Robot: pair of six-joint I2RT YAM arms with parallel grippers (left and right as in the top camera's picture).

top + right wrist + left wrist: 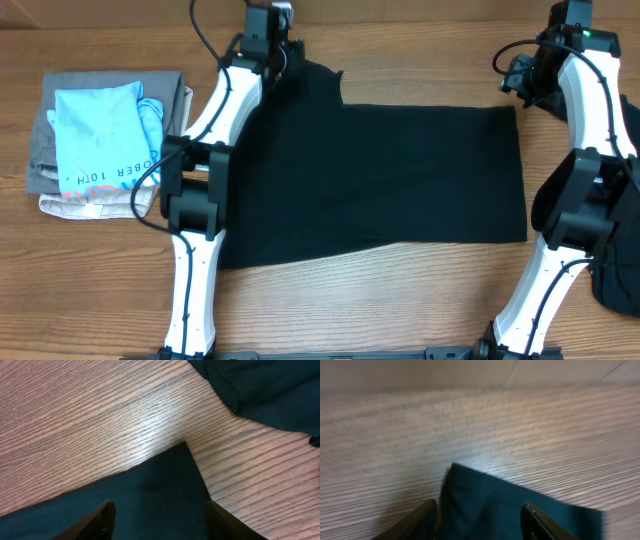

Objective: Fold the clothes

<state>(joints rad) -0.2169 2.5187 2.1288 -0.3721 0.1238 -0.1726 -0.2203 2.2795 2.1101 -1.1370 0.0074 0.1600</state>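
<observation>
A large black garment [400,180] lies spread flat on the wooden table. My left gripper [272,45] is at its far left corner. In the left wrist view, which is blurred, it [479,512] is open, with a fold of the black cloth [490,500] between and below the fingers. My right gripper [522,82] is at the far right corner. In the right wrist view it [160,512] is open over the pointed cloth corner [175,475], gripping nothing.
A second black garment [612,275] lies bunched at the table's right edge, and also shows in the right wrist view [265,385]. At the left is a stack with a light-blue lettered shirt [100,135] on grey and beige folded garments [45,150].
</observation>
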